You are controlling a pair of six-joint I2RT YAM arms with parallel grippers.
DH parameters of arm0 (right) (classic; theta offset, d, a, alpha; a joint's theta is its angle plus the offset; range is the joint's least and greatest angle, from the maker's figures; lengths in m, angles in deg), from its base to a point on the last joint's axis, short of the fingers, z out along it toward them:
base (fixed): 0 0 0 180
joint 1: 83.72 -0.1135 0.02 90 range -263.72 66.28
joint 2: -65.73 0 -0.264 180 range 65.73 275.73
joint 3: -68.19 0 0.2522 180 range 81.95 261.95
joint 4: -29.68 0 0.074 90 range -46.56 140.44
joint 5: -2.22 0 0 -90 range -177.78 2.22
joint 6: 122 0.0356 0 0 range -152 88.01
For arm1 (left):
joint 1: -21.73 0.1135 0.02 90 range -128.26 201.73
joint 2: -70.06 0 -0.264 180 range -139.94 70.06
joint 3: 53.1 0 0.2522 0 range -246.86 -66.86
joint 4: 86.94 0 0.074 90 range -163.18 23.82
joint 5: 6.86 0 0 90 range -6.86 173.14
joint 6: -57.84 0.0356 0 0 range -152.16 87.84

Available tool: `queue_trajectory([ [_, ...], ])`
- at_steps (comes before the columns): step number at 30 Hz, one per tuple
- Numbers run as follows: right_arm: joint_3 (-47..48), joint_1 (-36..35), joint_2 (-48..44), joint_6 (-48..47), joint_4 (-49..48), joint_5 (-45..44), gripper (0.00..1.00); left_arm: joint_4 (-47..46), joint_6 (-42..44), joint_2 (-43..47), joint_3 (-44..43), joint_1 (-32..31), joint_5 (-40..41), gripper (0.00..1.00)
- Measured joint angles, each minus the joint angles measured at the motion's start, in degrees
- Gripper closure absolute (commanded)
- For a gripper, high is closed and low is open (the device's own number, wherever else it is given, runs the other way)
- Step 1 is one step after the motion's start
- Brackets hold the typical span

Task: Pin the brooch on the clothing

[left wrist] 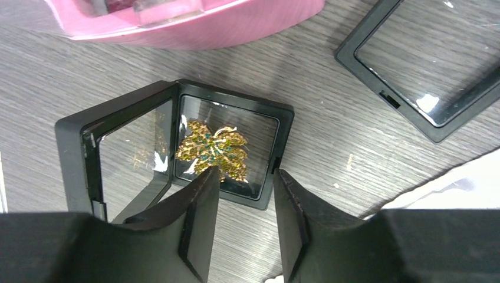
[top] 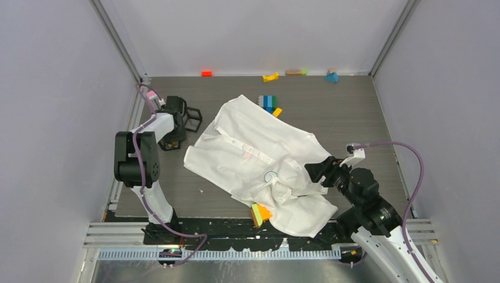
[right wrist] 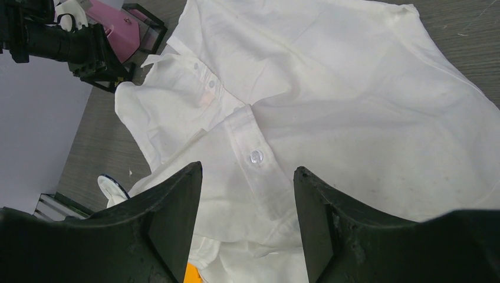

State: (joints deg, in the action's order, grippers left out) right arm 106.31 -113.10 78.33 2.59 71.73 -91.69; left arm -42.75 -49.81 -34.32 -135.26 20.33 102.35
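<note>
The brooch [left wrist: 213,150] is a gold leaf shape with green stones, lying in an open black-framed box [left wrist: 72,154] on the table. My left gripper [left wrist: 246,174] is open just above the box's near edge. Its left fingertip overlaps the brooch's lower edge in this view, and nothing is between the jaws. In the top view this gripper [top: 172,140] is at the table's left side. The white shirt [top: 259,153] lies spread and crumpled mid-table, and its button row [right wrist: 255,156] shows in the right wrist view. My right gripper [right wrist: 247,168] hangs open over the shirt [right wrist: 354,88], empty.
A second black-framed box [left wrist: 377,88] and a pink object [left wrist: 206,29] sit close to the brooch's box. A round white disc with a dark-blue rim [top: 271,175] lies on the shirt. Coloured blocks [top: 268,101] lie behind the shirt, and an orange one [top: 259,213] sits at its front edge.
</note>
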Motion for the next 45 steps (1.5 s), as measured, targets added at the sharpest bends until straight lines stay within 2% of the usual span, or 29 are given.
queue_trajectory([
  [3,0.0,0.0,0.0,0.0,0.4,-0.1,0.36,-0.2,0.0,0.0,0.0,0.0,-1.2,0.64],
  [8,0.0,0.0,-0.3,0.0,0.5,-0.2,0.36,-0.9,0.2,0.4,0.5,0.0,-2.2,0.65],
  [13,0.0,0.0,-0.3,0.0,0.5,-0.3,0.36,-0.9,0.0,1.7,1.7,0.0,-1.6,0.56],
  [19,0.0,0.0,-0.3,0.0,0.6,-0.3,0.36,-1.1,-1.6,3.9,3.2,0.1,-0.1,0.51],
  [33,0.0,0.0,-0.4,0.0,0.7,-0.3,0.36,-2.7,-4.5,4.2,4.2,5.0,-2.9,0.48],
  [45,0.0,0.0,-0.4,0.0,0.7,-0.3,0.36,-3.6,-4.5,4.2,4.2,5.3,-5.3,0.46],
])
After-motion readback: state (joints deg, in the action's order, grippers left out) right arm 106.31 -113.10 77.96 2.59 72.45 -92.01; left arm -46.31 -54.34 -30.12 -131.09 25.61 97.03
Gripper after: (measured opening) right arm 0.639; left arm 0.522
